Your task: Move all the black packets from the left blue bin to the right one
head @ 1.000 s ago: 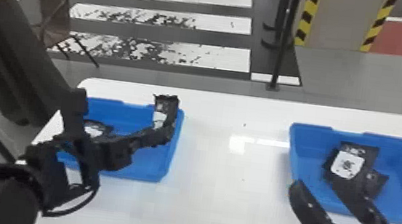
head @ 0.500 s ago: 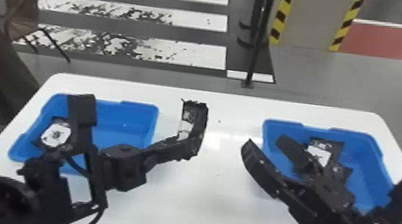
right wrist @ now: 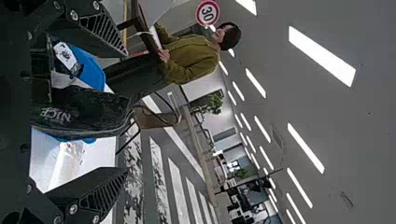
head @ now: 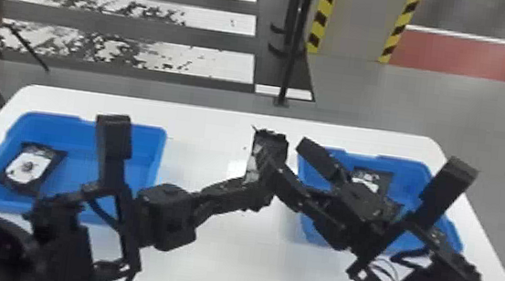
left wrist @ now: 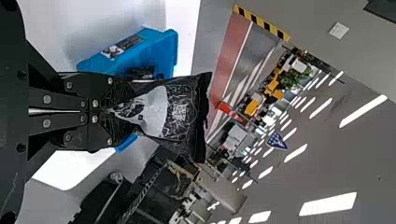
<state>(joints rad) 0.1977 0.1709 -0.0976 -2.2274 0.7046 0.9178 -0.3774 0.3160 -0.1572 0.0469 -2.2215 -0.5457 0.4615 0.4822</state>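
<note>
Right pincer (right wrist: 126,113) is hovering spread near the right bin (head: 400,162), the black packet (left wrist: 187,112) standing upright between its fingers, long axis roughly along them, while left pincer (left wrist: 128,111) is pinching the packet's lower end.

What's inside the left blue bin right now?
One white-labelled black packet lies toward the left in the bin; whatever the left arm covers there can't be seen.
</note>
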